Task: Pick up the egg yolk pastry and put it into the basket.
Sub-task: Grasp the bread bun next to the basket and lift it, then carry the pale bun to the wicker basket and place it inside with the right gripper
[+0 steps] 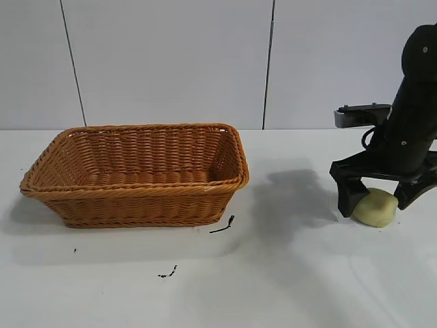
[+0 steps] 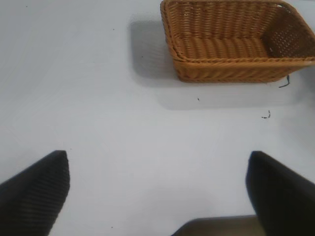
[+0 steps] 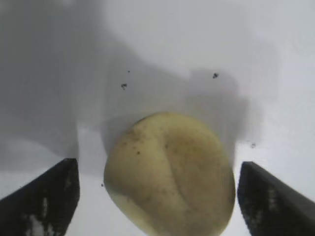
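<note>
Right gripper (image 1: 375, 198) points down over the egg yolk pastry (image 1: 375, 208) on the counter (image 1: 287, 273), fingers spread either side, gaps showing, no pinch yet. Basket (image 1: 136, 174) sits well apart toward the left arm's side, path between clear. Left gripper (image 2: 157, 196) is spread, holding nothing.

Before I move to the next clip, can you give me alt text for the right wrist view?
A pale yellow egg yolk pastry lies on a white table, filling the lower middle of the picture between the two dark fingers of the right pincer, with a visible gap on each side. Soft grey shadows and a few dark specks mark the table beyond it.
</note>
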